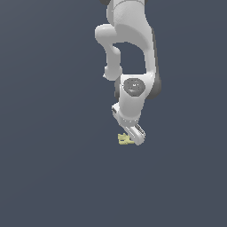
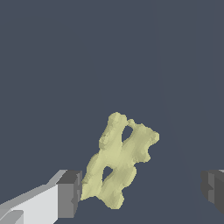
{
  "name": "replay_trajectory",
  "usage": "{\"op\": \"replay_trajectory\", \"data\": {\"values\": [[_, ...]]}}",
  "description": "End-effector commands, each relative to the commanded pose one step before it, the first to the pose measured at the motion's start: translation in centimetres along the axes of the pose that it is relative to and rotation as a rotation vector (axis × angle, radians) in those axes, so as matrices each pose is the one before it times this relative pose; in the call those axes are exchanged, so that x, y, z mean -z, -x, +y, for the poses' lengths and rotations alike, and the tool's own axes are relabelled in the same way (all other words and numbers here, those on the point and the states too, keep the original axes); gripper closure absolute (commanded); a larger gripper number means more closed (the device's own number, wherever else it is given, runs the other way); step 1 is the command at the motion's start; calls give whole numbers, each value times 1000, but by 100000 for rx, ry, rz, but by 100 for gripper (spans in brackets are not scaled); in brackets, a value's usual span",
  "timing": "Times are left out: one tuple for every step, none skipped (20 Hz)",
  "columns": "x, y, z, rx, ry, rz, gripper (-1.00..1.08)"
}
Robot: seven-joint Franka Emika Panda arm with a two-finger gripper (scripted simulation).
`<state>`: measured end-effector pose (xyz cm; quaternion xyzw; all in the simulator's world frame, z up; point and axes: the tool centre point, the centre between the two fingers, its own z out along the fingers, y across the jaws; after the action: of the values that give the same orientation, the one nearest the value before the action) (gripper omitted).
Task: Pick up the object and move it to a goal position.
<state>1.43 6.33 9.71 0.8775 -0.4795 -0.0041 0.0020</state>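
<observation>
Between end effector (image 2: 142, 192) fingers, object (image 2: 119, 159) slanted.

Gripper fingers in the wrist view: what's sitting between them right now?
The pale yellow object lies between the open gripper fingers, against one finger, with bare floor toward the other.

A small yellow piece (image 2: 118, 162) lies on a flat dark blue-grey floor (image 2: 65, 65). It is pale, bumpy and odd in shape, with two small holes in it. The gripper (image 2: 142, 190) is spread wide. One dark grey finger (image 2: 70, 194) sits right against the end of the yellow piece. The other finger (image 2: 214, 188) is well apart from it, with bare floor between.
</observation>
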Motion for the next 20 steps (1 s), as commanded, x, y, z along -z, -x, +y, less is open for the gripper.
{"op": "replay_trajectory", "data": {"values": [[-420,254,-245,-6652,-120,5,-92],[-166,107,-87,-2591,-43,5,-92],[-166,109,-83,-2591,-43,7,-92],[-165,111,-80,-2590,-43,10,-92],[-165,112,-76,-2590,-44,12,-92],[-165,115,-73,-2588,-45,15,-92],[-163,114,-68,-2556,-45,17,-92],[-154,110,-61,-2431,-44,19,-92],[-146,106,-55,-2299,-42,20,-92],[-137,100,-49,-2168,-41,20,-92],[-129,95,-43,-2035,-39,20,-92],[-120,89,-38,-1904,-38,20,-92],[-112,84,-34,-1772,-36,20,-92],[-103,78,-30,-1641,-34,19,-92],[-95,73,-26,-1508,-32,19,-92],[-86,66,-22,-1378,-30,18,-92],[-78,60,-19,-1246,-28,16,-92],[-70,54,-16,-1115,-25,15,-92],[-61,48,-14,-984,-23,14,-92],[-53,42,-12,-851,-20,12,-92]]}}
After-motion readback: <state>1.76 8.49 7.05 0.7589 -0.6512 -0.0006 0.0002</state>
